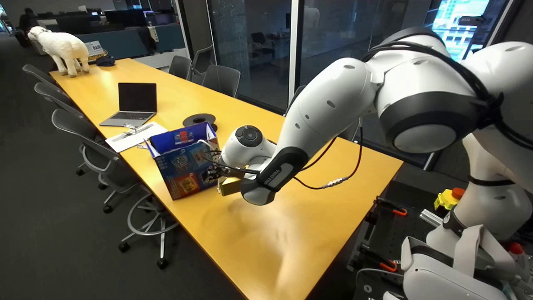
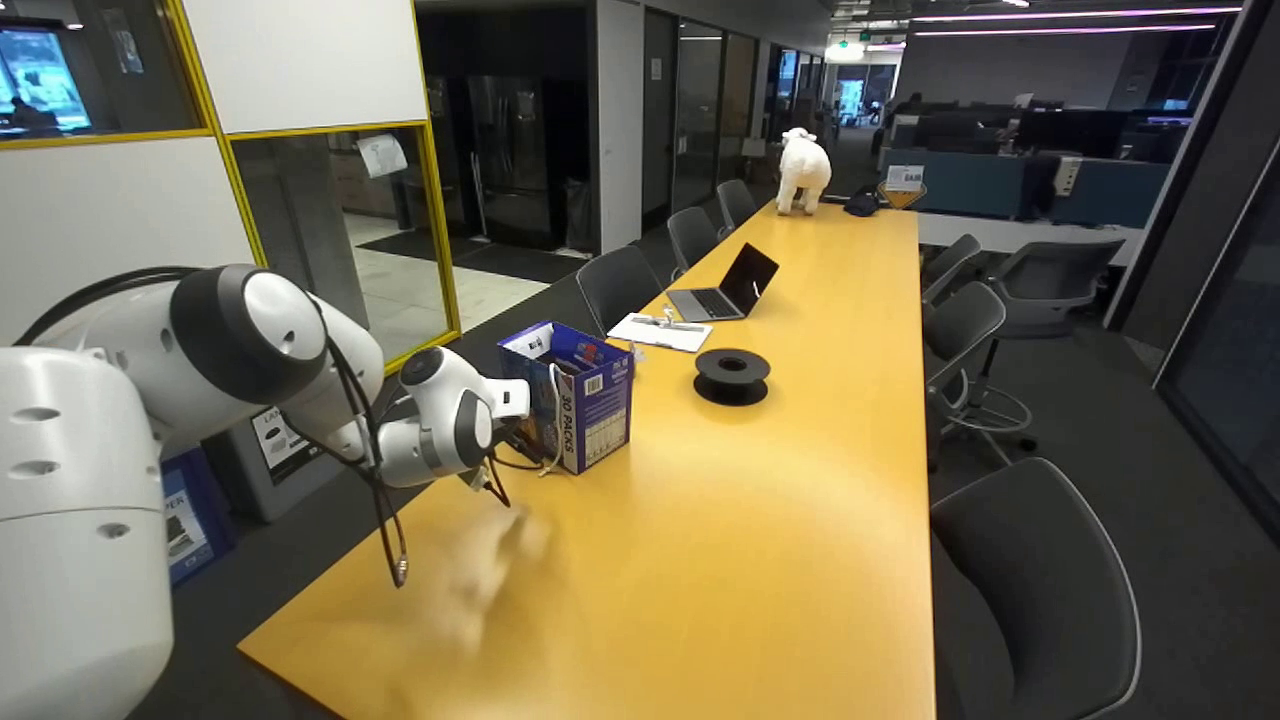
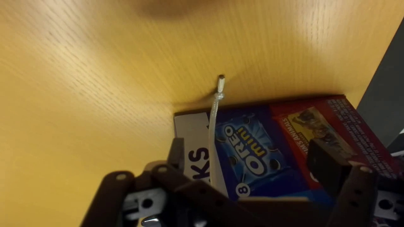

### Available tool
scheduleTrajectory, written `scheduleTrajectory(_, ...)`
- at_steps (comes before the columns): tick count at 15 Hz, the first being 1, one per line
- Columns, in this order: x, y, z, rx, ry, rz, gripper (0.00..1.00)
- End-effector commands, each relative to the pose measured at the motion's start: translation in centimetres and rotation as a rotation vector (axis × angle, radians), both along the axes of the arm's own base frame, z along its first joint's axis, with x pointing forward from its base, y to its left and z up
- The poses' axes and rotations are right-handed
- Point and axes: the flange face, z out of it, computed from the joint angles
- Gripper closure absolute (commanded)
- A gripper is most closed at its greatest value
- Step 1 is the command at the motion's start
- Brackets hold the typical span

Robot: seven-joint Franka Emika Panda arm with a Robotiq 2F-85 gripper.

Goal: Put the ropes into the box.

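A blue printed snack box (image 1: 185,168) stands upright with its top open on the table; it also shows in an exterior view (image 2: 603,415) and in the wrist view (image 3: 252,151). A thin white rope (image 2: 556,415) hangs over the box rim and down its outside. In the wrist view the rope (image 3: 213,132) ends in a knot near the table. My gripper (image 3: 252,157) is open, close to the printed side of the box. The rope runs between its fingers, nearer one of them, and is not clamped. Whether other ropes lie inside the box is hidden.
A black spool (image 2: 732,377) stands on the wooden table (image 2: 760,560) beyond the box. A clipboard (image 2: 660,331) and an open laptop (image 2: 727,285) lie farther back. A white toy sheep (image 2: 804,170) stands at the far end. Chairs line both table edges.
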Motion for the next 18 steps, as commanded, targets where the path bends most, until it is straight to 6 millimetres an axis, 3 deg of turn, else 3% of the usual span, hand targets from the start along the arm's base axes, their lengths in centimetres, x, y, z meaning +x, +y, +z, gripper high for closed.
scheduleTrajectory(1, 2.7, 0.0, -1.2, -0.032, -0.066, -0.022, 0.00)
scheduleTrajectory(7, 5.0, -1.8, -2.6, -0.089, -0.082, -0.032, 0.00)
scheduleTrajectory(15, 6.5, -3.0, -3.3, -0.127, -0.072, -0.039, 0.00)
scheduleTrajectory(17, 6.8, -3.3, -3.2, -0.136, -0.062, -0.041, 0.26)
scheduleTrajectory(18, 6.9, -3.3, -3.3, -0.141, -0.057, -0.042, 0.34)
